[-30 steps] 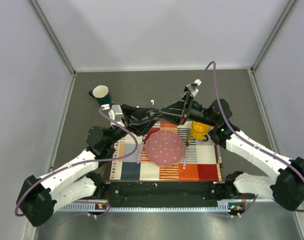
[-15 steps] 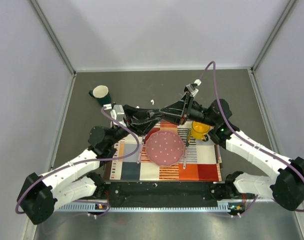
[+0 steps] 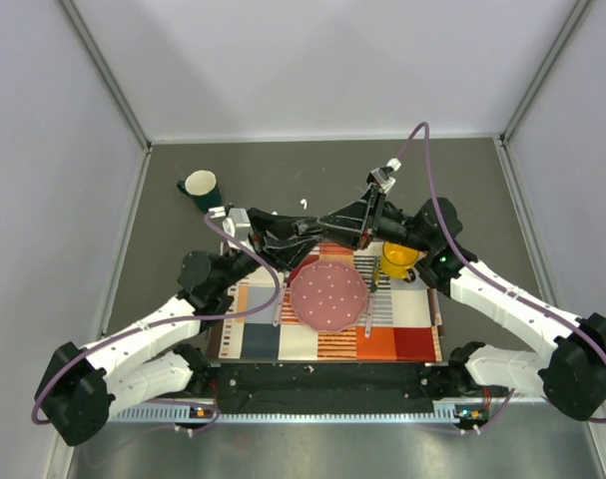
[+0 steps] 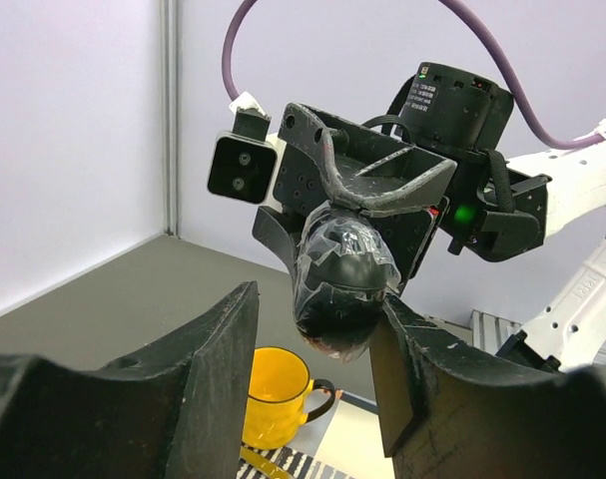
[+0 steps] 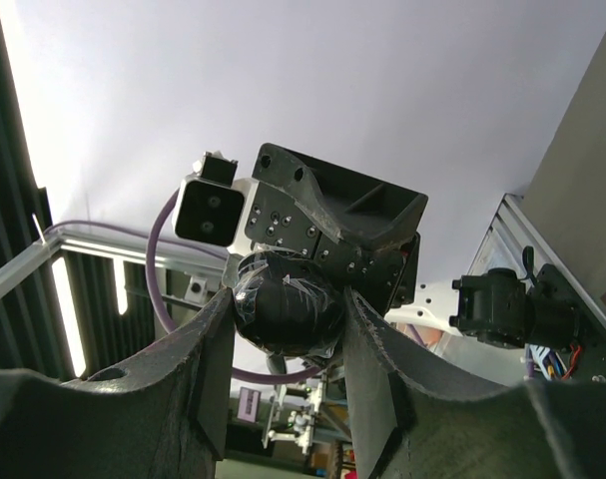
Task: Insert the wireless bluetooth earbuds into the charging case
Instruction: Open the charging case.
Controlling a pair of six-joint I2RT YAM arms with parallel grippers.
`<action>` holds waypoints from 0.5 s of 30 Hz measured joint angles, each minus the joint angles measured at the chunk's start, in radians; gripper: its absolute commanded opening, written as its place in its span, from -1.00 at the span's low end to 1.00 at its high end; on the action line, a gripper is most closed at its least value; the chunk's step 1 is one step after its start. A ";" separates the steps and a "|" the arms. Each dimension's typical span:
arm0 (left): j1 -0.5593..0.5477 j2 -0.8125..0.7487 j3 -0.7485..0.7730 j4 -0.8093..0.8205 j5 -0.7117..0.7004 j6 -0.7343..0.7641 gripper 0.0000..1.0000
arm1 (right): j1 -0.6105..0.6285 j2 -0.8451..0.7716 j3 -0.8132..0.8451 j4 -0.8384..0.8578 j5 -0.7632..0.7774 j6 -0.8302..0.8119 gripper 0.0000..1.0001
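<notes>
Both grippers meet in the air above the far edge of the placemat. My right gripper [image 5: 288,299] is shut on a small black oval object wrapped in clear tape [image 5: 283,299]. In the left wrist view the same black object [image 4: 340,274] hangs between the fingers of my left gripper [image 4: 317,309]. It touches the right-hand finger, and a gap shows beside the left-hand one. In the top view the grippers meet at the left gripper's tips [image 3: 303,230]. A tiny white speck [image 3: 303,204], perhaps an earbud, lies on the grey table behind them. I cannot make out the white charging case.
A dark green cup [image 3: 201,186] stands at the back left. A yellow mug [image 3: 397,259] [image 4: 273,394] stands on the striped placemat [image 3: 407,334], beside a pink dotted plate [image 3: 328,296] with cutlery on either side. Grey walls enclose the table.
My left wrist has shifted slightly to the right, closer to the right gripper, and its cable loop moved with it. The right arm has stayed still.
</notes>
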 measured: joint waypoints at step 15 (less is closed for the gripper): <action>-0.005 0.010 0.007 0.011 -0.003 -0.010 -0.01 | 0.000 0.000 0.000 0.000 -0.003 -0.001 -1.00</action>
